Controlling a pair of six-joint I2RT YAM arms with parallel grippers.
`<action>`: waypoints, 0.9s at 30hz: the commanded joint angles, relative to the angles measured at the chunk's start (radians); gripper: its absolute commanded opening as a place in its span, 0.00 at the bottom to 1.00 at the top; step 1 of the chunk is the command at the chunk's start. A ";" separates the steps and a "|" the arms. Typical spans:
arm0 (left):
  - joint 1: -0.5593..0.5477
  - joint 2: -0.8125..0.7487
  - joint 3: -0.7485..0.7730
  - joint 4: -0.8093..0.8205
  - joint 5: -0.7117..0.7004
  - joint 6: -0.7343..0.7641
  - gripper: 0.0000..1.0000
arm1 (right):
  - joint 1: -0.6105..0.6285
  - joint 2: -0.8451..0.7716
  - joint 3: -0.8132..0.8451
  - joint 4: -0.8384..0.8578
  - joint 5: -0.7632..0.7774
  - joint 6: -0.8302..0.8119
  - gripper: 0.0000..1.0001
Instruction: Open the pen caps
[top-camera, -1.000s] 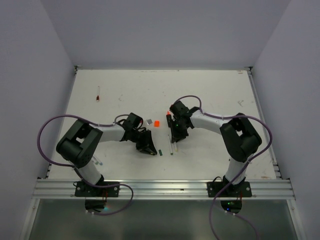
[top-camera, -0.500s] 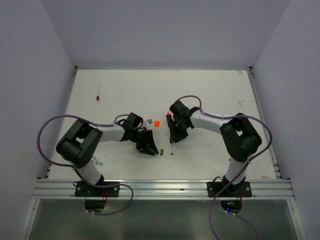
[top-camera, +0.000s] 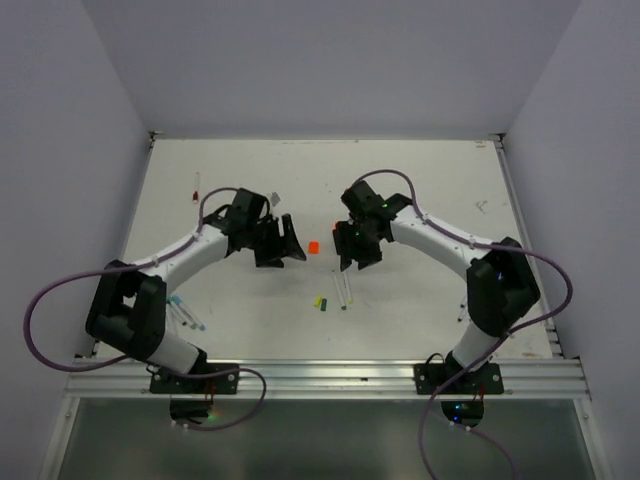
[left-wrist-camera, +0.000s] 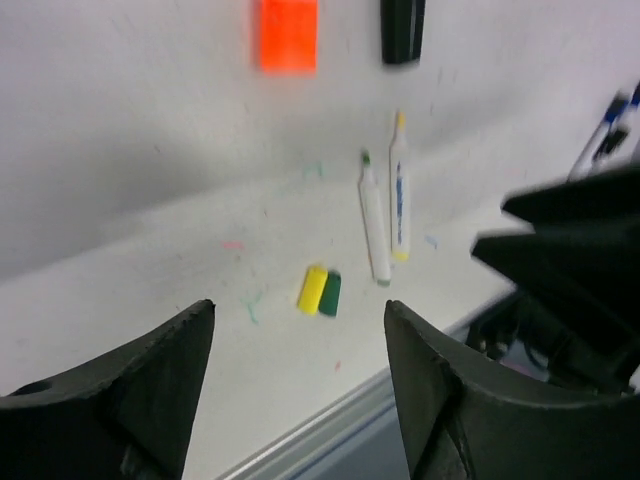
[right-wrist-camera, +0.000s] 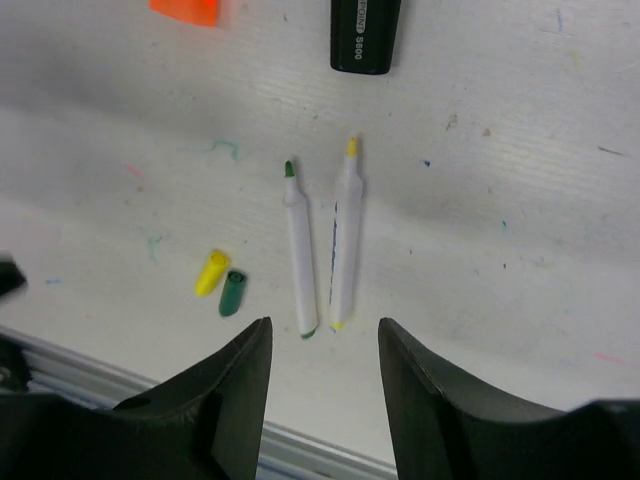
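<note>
The left pincer (top-camera: 285, 247) gapes empty, and the right pincer (top-camera: 357, 258) is likewise spread with nothing between its fingers. Both hover over the middle of the counter (top-camera: 420, 190), arms reaching forward and wrists pitched down. Between them, toward the near edge, lie two loose caps, the yellow cap (right-wrist-camera: 211, 272) and the green cap (right-wrist-camera: 233, 293), side by side. Just beside them lie two white pens, the green-tipped pen (right-wrist-camera: 298, 250) and the yellow-tipped pen (right-wrist-camera: 345, 235). One orange block (right-wrist-camera: 186, 9) and one black marker (right-wrist-camera: 365, 35) lie farther in.

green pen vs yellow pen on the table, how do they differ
The green pen has a green tip, the yellow pen a yellow one. The yellow pen's barrel shows dark print; the green pen's looks plain. The yellow pen reaches nearer the black marker than the green pen. Both are white-barrelled, uncapped, lying flat side by side.
</note>
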 joint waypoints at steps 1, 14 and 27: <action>0.075 0.026 0.184 -0.128 -0.223 -0.008 0.73 | 0.013 -0.129 0.087 -0.172 0.029 -0.010 0.51; 0.395 0.698 1.248 -0.466 -0.548 0.124 0.70 | 0.079 -0.297 0.067 -0.197 -0.152 -0.016 0.51; 0.497 0.738 1.062 -0.168 -0.706 0.279 0.67 | 0.064 -0.194 0.174 -0.287 -0.148 -0.134 0.51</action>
